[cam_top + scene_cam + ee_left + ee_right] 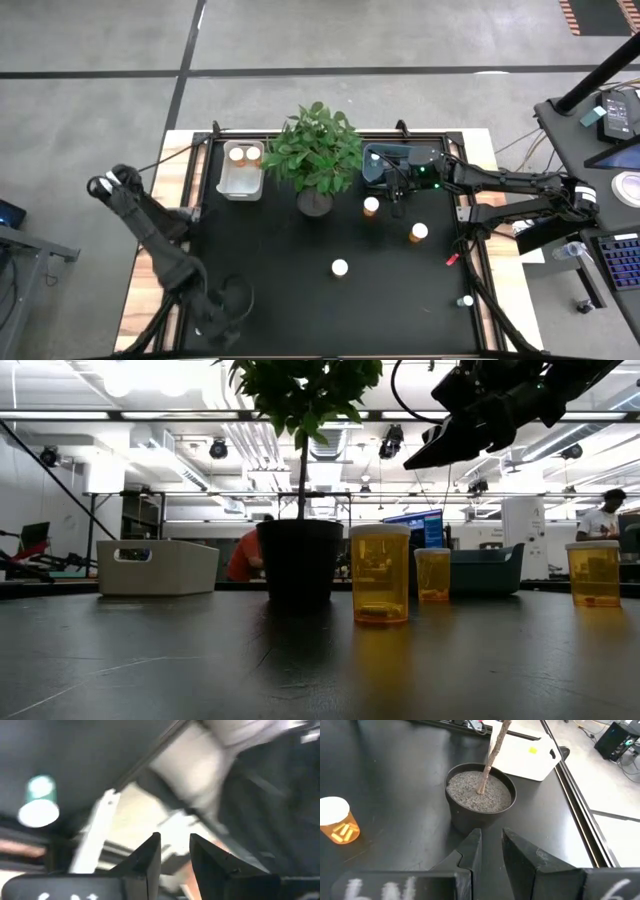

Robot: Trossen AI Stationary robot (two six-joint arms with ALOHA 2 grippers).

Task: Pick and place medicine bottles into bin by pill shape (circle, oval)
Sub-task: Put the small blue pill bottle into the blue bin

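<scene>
Three orange-amber plastic bottles with white caps stand loose on my black table, and I go across it from left to right. My left gripper (215, 320) is moving near the table's front-left corner, its fingers close together with only a thin gap and nothing between them. Next is the pale rectangular bin (241, 185), two capped bottles (244, 155) already in it, then the leafy green plant in its dark round pot (315, 200). Just right of the pot stands the nearest amber bottle (371, 206); a second bottle (340, 267) sits nearer the front edge, and a third bottle (418, 232) lies farther right. My right gripper (398, 183) hangs above the table beside the dark blue bin (385, 160), its fingers nearly pressed together and holding nothing.

The nearest bottle is off to one side of my right fingers, with the pot straight ahead of them. My worry is the plant: reaching down here, I could catch the pot or the leaves and tip it. With my fingers this narrow I would also knock the bottle over rather than straddle it, so they must spread first.
</scene>
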